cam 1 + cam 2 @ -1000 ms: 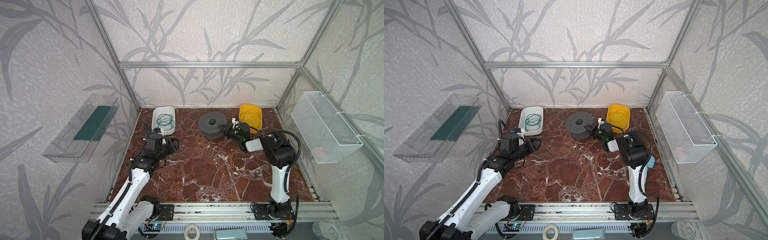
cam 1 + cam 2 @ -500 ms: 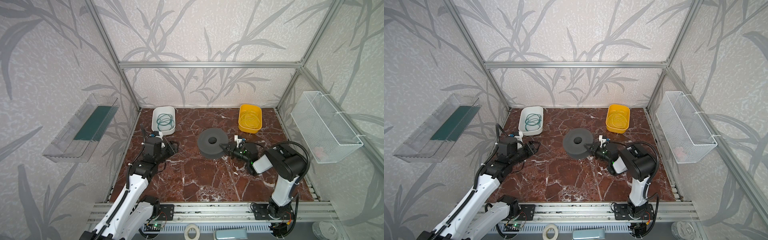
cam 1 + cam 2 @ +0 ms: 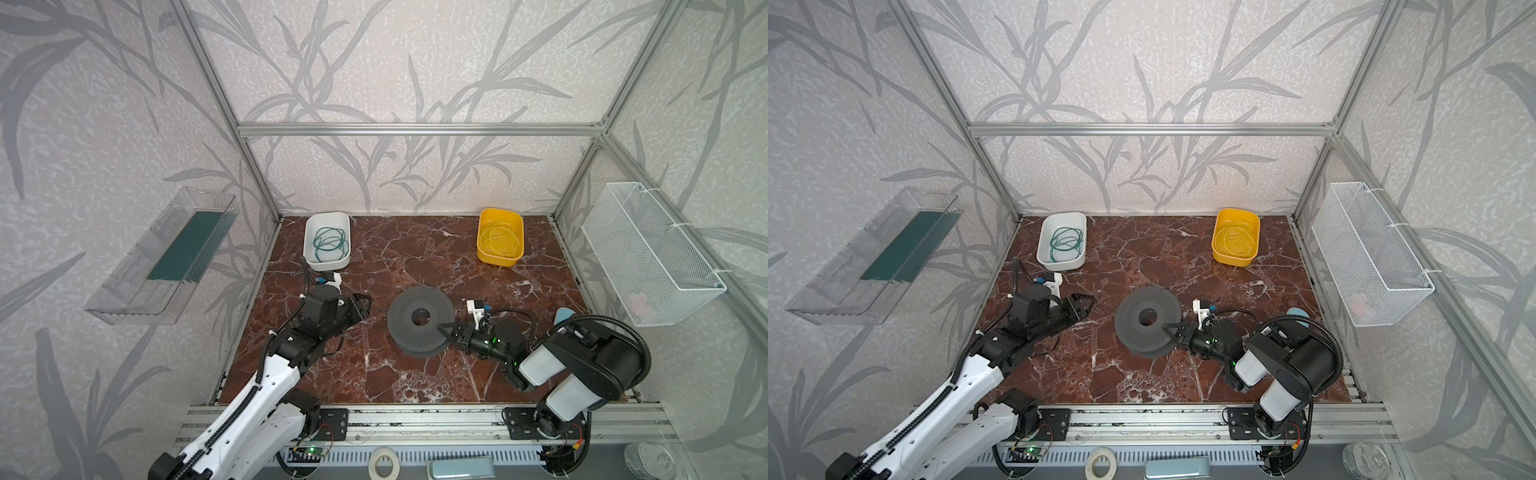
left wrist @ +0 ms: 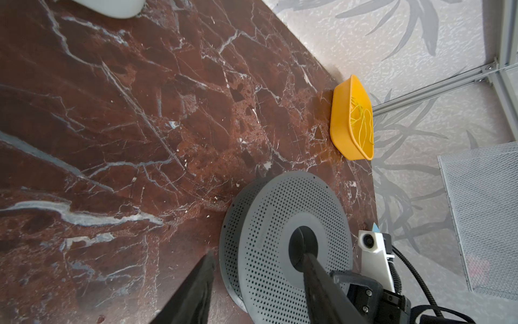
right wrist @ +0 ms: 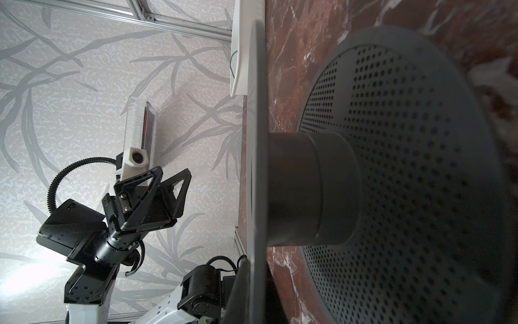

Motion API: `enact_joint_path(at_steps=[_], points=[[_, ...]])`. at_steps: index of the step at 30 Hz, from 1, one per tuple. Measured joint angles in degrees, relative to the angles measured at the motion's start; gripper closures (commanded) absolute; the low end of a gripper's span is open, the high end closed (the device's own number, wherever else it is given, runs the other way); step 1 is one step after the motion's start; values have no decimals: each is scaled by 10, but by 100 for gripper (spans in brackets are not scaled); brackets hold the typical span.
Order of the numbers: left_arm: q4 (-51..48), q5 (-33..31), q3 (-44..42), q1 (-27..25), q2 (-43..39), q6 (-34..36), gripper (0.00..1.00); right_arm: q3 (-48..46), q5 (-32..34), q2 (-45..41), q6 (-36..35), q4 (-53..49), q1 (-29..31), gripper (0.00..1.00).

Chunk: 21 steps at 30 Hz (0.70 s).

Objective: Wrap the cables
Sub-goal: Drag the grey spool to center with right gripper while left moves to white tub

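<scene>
Left claw (image 3: pixel 365 305) agape, right claw (image 3: pixel 441 328) pinched tight.

A grey perforated spool (image 3: pixel 401 330) sits on the red-brown marble table (image 3: pixel 415 382), its hole facing up. Beyond the spool to the left stands a white tub (image 3: pixel 328 262), and beyond it to the right a yellow tub (image 3: pixel 498 257), both at the table's far edge. Well right of the spool a white wire basket (image 3: pixel 648 257) hangs on the wall; well left of it hangs a clear tray (image 3: pixel 162 257) with a green floor.
</scene>
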Motion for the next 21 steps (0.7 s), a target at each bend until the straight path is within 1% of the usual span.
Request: enact_joint_path(at_steps=[8,10,12,13,15,17,20,21], points=[[8,-25,-3,-30,4,-5,47,-12,2,-37,-14,-35,1,100],[8,-28,-3,-32,4,-5,47,-13,2,-54,-15,-54,3,98],[9,-33,-3,-33,4,-5,47,-12,2,-85,-20,-95,5,94],[9,-35,-3,-35,4,-5,46,-10,2,-101,-25,-115,5,90],[11,-39,-3,-35,4,-5,46,-6,4,-143,-41,-174,6,75],[12,-41,-3,-35,4,-5,46,-6,11,-187,-58,-257,8,71],[14,-43,-3,-35,7,-5,46,0,32,-279,-88,-412,8,59],[16,-43,-3,-35,9,-5,46,3,47,-315,-102,-458,8,58]])
